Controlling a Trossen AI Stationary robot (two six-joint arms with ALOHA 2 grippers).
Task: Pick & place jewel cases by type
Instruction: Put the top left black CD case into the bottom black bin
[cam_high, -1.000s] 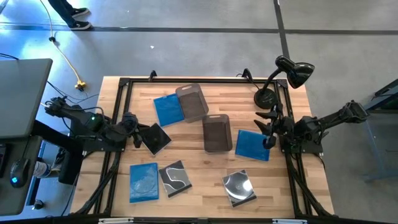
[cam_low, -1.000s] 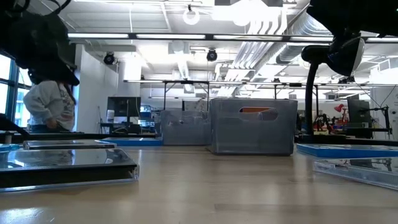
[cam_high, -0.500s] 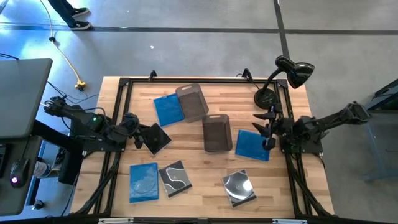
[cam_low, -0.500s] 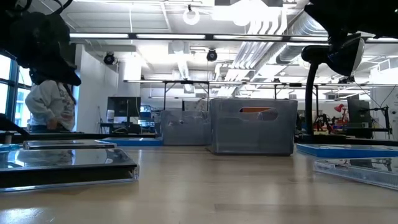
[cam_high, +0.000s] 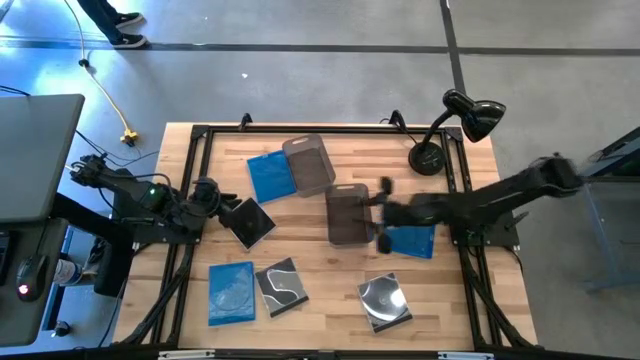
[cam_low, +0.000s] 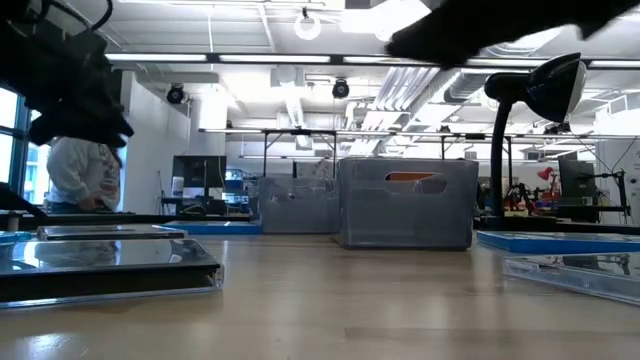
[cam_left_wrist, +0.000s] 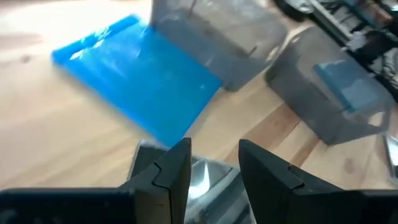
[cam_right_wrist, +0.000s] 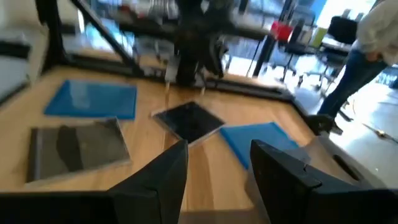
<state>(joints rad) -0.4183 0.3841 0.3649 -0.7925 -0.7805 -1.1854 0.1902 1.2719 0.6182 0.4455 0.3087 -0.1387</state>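
Black and dark, the nearest case (cam_high: 248, 221) lies flat on the table (cam_high: 320, 300) just in front of the left gripper (cam_high: 222, 213); in the left wrist view its edge (cam_left_wrist: 205, 177) shows between the parted fingers (cam_left_wrist: 171, 171), which hold nothing. The right gripper (cam_high: 383, 212) is stretched over the nearer tub (cam_high: 348, 213), fingers (cam_right_wrist: 155, 180) apart and empty. The other cases lie spread over the table, one blue case (cam_high: 407, 233) under the right arm. For a clean pick, the thin case is best approached low and square, one finger slid under its raised edge before closing.
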